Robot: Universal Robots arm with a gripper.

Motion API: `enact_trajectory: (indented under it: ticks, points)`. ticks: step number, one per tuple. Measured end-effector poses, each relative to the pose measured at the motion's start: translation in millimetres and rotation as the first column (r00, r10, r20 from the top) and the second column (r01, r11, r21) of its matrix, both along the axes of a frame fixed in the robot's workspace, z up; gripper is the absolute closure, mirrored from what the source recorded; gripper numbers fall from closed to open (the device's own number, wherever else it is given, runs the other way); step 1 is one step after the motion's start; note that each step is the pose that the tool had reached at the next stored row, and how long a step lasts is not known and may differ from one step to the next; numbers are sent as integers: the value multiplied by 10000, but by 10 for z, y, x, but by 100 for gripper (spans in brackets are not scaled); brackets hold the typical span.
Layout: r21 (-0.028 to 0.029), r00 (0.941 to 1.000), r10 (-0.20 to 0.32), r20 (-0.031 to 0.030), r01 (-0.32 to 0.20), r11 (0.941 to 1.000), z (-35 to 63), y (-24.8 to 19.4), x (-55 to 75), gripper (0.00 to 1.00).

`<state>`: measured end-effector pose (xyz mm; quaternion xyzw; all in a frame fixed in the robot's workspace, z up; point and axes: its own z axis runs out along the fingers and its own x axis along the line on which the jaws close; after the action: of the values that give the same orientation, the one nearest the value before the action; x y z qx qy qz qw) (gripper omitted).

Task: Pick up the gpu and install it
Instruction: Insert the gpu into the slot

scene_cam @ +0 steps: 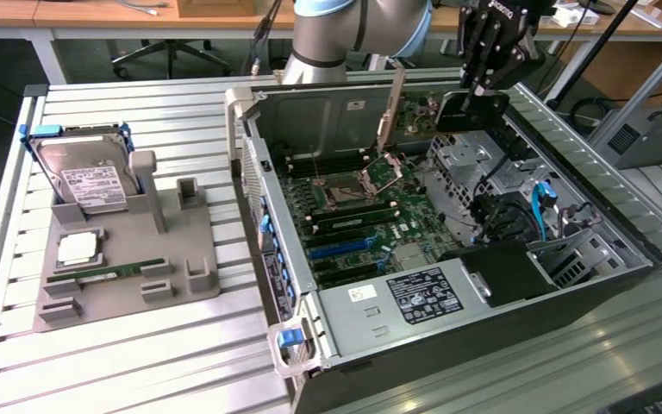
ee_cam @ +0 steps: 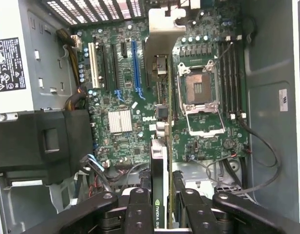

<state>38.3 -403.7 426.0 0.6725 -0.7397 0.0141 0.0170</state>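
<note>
My gripper (scene_cam: pixel 483 84) hangs over the far end of the open computer case (scene_cam: pixel 265 207), shut on the gpu (scene_cam: pixel 471 112), a dark flat card held above the motherboard (scene_cam: pixel 360 220). In the wrist view the gpu (ee_cam: pixel 159 161) is seen edge-on between my fingers (ee_cam: pixel 139 209), with a green label near the grip. Its silver bracket (ee_cam: pixel 162 39) points away from my gripper (ee_cam: pixel 162 212). The card floats above the board between the blue expansion slot (ee_cam: pixel 135 63) and the processor socket (ee_cam: pixel 201 90), apart from both.
A grey parts holder (scene_cam: pixel 135 259) on the exterior view's left carries a hard drive (scene_cam: pixel 84 177) and a green RAM stick (scene_cam: pixel 107 274). Inside the case are the power supply (scene_cam: pixel 423 293), drive cages (scene_cam: pixel 561 250) and loose cables (ee_cam: pixel 262 146).
</note>
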Motion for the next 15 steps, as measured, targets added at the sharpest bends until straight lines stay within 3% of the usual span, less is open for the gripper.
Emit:
enact_trajectory:
  ticks: [2, 3, 7, 8, 10, 12, 13, 15]
  points:
    - [339, 10000, 3, -14, -3, 9994, -1, 0, -3, 73]
    - [375, 10000, 3, -17, -2, 9993, -1, 0, -5, 73]
    - [398, 10000, 4, -17, -4, 9992, -4, 0, -19, 73]
    - [453, 10000, 7, -18, -6, 9990, -7, -1, -32, 73]
    - [641, 10000, 13, -16, -12, 9979, -16, 0, -47, 73]
    - [752, 10000, 19, -16, -18, 9972, -25, 0, -62, 73]
    - [784, 10000, 23, -16, -21, 9969, -28, 0, -70, 73]
    - [788, 10000, 24, -16, -23, 9969, -29, 0, -74, 73]
